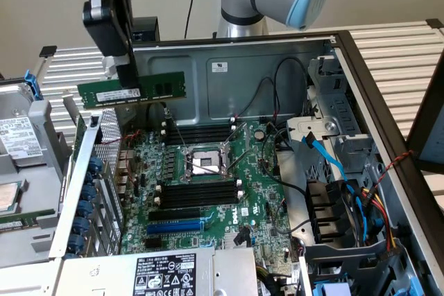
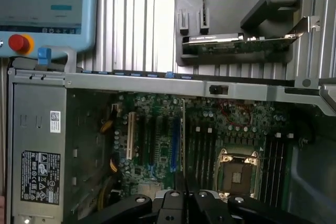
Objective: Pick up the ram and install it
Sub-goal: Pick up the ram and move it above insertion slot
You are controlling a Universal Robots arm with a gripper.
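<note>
The black end effector (image 1: 127,77) is clamped shut on the long, thin green ram stick with black chips (image 1: 163,86). It grips the stick near its middle and holds it level in the air above the green motherboard (image 1: 258,192) in the open grey metal computer case (image 1: 208,98), clear of the long black memory slots (image 1: 198,195).

Surface: ribbed silver metal bench top (image 1: 395,60).
Laid on it: open grey steel computer chassis (image 1: 263,74).
Beside chassis: grey metal cage with white label (image 1: 21,136) is seen, exterior view's left.

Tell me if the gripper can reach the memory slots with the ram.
Probably yes: the gripper holds the ram above the open case, and nothing stands between it and the memory slots.
</note>
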